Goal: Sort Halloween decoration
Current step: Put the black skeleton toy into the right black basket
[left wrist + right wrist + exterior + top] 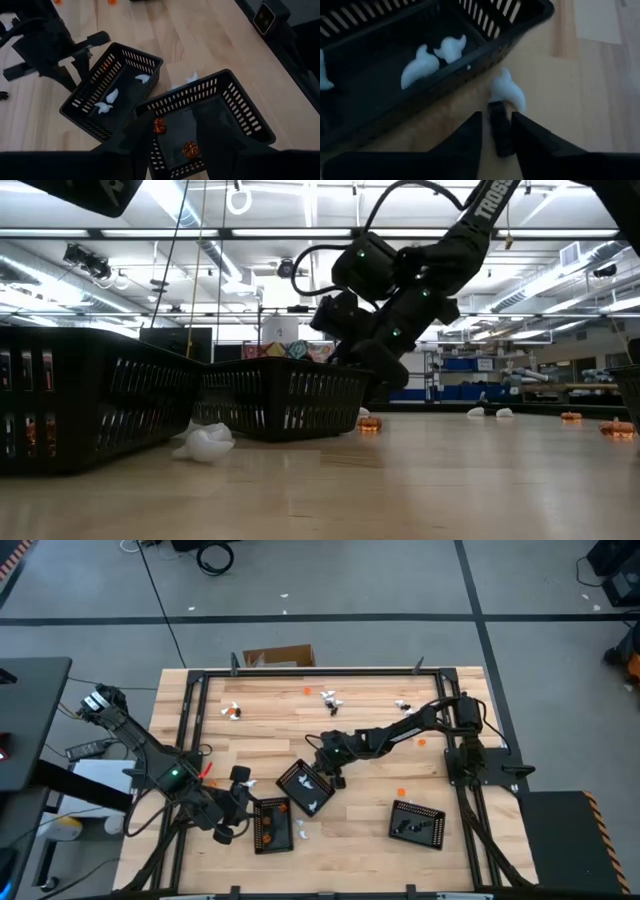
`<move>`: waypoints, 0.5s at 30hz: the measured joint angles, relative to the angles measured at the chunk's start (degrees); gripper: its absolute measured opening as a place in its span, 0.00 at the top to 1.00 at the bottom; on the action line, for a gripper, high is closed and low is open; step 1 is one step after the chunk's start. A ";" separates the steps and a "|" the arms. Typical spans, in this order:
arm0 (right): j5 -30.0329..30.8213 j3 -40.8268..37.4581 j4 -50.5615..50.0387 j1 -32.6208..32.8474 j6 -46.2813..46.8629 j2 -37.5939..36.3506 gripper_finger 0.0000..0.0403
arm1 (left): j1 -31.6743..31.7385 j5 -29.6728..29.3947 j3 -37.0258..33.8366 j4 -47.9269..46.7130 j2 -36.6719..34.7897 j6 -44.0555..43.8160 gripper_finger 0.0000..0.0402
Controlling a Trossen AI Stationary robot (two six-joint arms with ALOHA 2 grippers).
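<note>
Wooden tabletop (380, 815) carries three black slotted plastic trays. Right gripper (496, 131) jaws narrowly parted, small white ghost piece (509, 89) just beyond. Left gripper (174, 131) jaws spread. Arm lettering partly legible: "TROSS".

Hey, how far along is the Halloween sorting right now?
Partly done. White ghost pieces lie in the middle black slotted tray, orange pumpkin pieces in the tray beside it. In hand: the right gripper hovers by a white ghost on the wood outside that tray. Left: scattered pieces at the far table edge.
</note>
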 joint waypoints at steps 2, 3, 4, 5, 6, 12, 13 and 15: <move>1.31 -0.06 -2.18 -0.06 0.01 -1.00 0.80 | -0.02 0.00 0.00 -0.02 0.01 0.02 0.61; 2.22 -0.11 -3.47 -0.11 -0.01 -1.57 0.83 | -0.01 0.00 0.00 0.02 0.00 0.00 0.61; 2.96 -0.14 -4.76 -0.16 -0.01 -2.22 0.85 | -0.01 0.00 -0.02 0.01 -0.01 0.01 0.61; 3.99 -0.19 -6.27 -0.17 -0.03 -2.95 0.88 | -0.02 0.00 -0.01 0.02 0.00 0.01 0.61; 4.94 -0.32 -8.06 -0.23 -0.05 -3.92 0.90 | 0.00 -0.02 -0.01 0.03 0.01 0.00 0.61; 8.37 -0.32 -15.89 0.91 2.66 -10.42 0.91 | 0.00 -0.02 -0.02 0.12 -0.01 0.07 0.61; 8.90 -0.32 -17.46 1.40 3.35 -11.47 0.90 | -0.01 -0.07 -0.01 0.20 0.00 0.25 0.61; 10.17 -0.32 -20.20 2.67 4.59 -14.00 0.89 | -0.01 -0.22 -0.01 0.15 0.00 0.27 0.61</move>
